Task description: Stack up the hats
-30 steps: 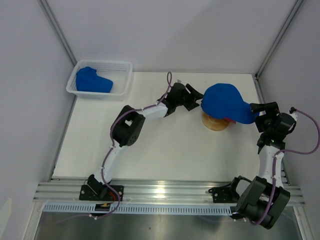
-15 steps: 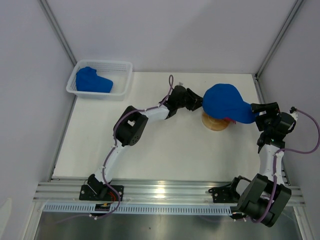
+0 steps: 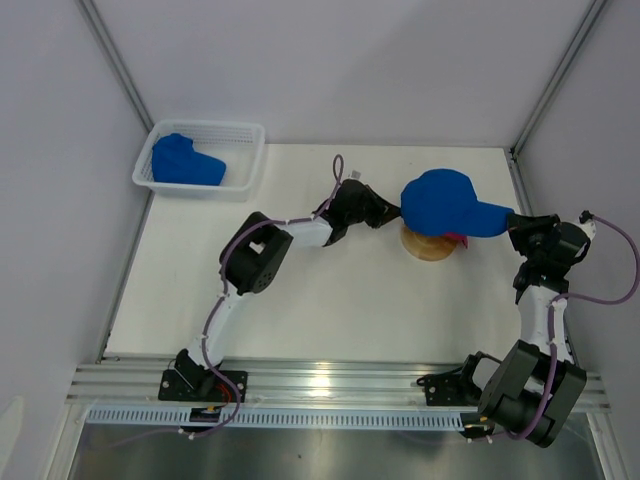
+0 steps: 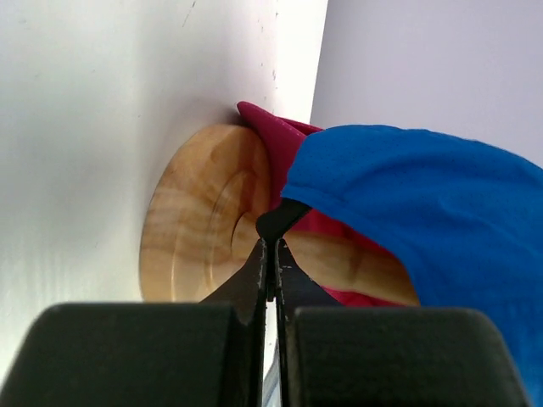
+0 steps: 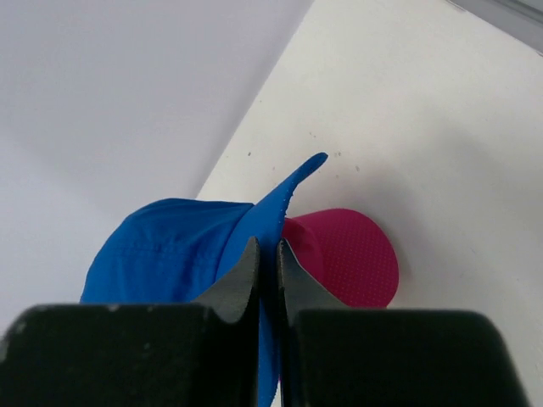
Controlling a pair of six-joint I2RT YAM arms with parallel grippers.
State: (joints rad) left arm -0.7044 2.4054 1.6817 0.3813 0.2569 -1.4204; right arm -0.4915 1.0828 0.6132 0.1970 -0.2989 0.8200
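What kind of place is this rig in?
Probably a lab test cell: a white table walled by plain panels on metal framing, two arms bolted to an aluminium rail, and props: a blue cap, wooden stand, mesh basket.

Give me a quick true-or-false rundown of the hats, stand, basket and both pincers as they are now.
1. A blue hat lies over a pink hat on the stand. True.
2. The basket holds nothing. False: a second blue hat lies in it.
3. The right pincer is shut on the blue hat's brim. True.
4. The left pincer is open, away from the hats. False: it is shut at the blue hat's back edge.
5. The blue hat's brim points toward the left pincer. False: it points toward the right pincer.
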